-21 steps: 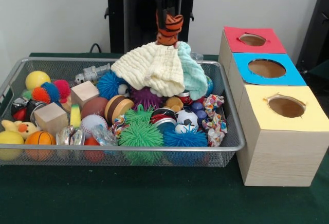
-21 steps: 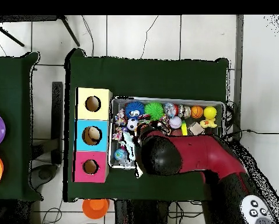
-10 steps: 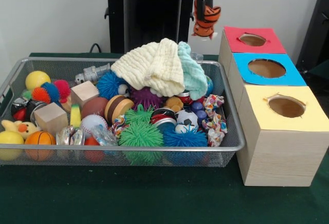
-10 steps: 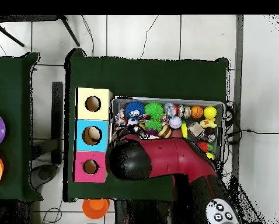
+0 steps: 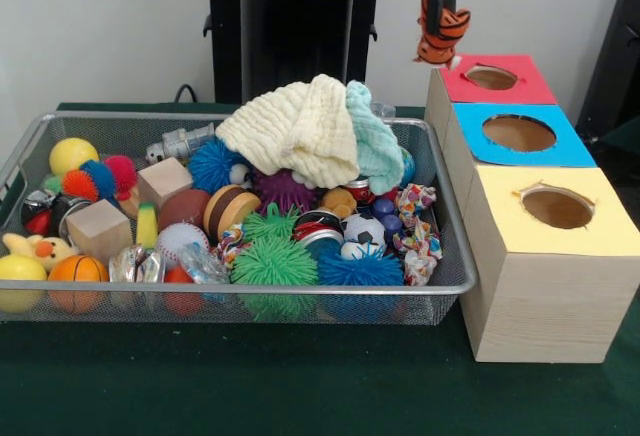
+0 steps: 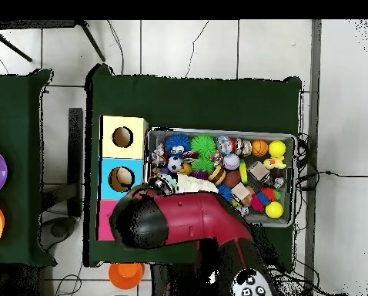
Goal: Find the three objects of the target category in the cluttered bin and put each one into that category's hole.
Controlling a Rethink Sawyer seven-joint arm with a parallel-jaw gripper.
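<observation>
Orange-and-black striped toy (image 5: 441,38) hangs pinched in claw (image 5: 441,6), airborne, at about 10 o'clock of red box (image 5: 493,78) hole, not yet over it. Judgement: one target mid-delivery, drop not done; how many already posted, cannot tell. Bin (image 5: 452,256) full: cloths (image 5: 300,131), spiky balls (image 5: 272,261), wood blocks (image 5: 98,226); more searching likely.

Front view shows toy, grip, all three holes. Overhead hides toy, grip and red box hole: arm (image 6: 183,223) covers red box; blue box (image 6: 122,179) hole shows pale something inside; bin at 3 o'clock of boxes on green worktop (image 6: 218,100).
</observation>
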